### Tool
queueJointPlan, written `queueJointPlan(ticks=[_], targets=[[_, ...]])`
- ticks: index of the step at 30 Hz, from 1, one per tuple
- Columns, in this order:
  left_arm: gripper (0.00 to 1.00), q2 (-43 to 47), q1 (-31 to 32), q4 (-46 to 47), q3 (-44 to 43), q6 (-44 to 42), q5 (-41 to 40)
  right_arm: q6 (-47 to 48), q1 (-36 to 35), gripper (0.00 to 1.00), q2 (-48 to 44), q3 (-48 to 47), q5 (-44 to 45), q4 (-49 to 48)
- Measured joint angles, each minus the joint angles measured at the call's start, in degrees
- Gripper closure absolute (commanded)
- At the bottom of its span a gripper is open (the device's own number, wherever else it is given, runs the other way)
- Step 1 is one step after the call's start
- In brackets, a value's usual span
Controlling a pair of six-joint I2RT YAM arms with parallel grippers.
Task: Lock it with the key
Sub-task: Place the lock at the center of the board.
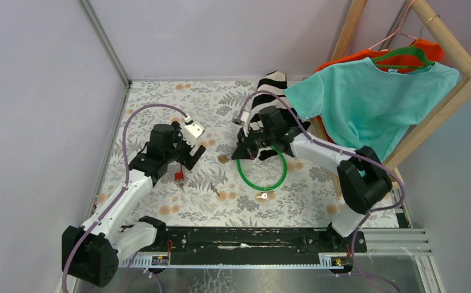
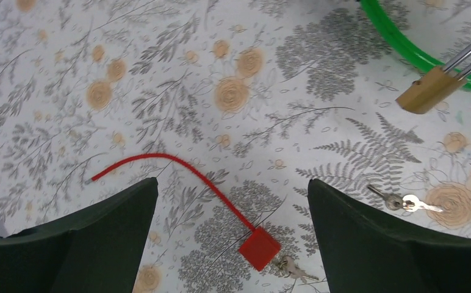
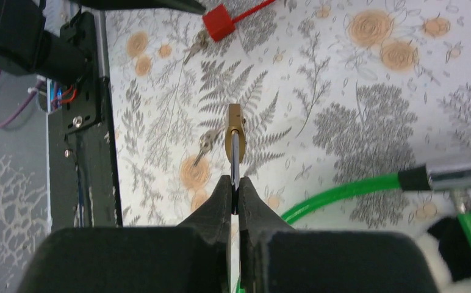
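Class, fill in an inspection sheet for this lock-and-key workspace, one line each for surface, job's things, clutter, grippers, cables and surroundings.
Surface: floral table cover, flat.
Job's things: brass padlock gripped by its shackle; key pair lying loose nearby.
Clutter: red cable lock with a key beside it; green cable loop; striped cloth.
Grippers: left gripper open above the red cable lock; right gripper shut on the padlock's shackle.
Cables: purple cable looping over the left arm.
Surroundings: teal T-shirt hanging on a wooden rack.

You see a brass-gold padlock (image 3: 235,129), red tag (image 2: 259,249), green cable (image 3: 343,192), and white tablecloth (image 2: 160,73) with grey ferns, orange roses.
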State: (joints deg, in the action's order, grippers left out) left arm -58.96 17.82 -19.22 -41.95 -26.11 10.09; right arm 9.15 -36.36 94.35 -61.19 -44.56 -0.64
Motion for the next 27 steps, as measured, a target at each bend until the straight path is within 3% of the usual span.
queueJointPlan(ticks=[8,16,27], targets=[[0.00,0.5,-8.8,-1.0,0.0,3.5,-1.3,-4.5,-2.4,0.94,15.0,-12.7,1.0,1.1],[0.00,-3.4,-20.5,-3.7,-2.1,7.2,3.8,-6.9,-3.8,0.83,25.8,-22.1,1.3,6.5],[0.03,-7.6,-21.7,-5.7,-1.7,8.1,9.4,-6.6,-3.8,0.63,30.5,-27.9,1.7,12.5]])
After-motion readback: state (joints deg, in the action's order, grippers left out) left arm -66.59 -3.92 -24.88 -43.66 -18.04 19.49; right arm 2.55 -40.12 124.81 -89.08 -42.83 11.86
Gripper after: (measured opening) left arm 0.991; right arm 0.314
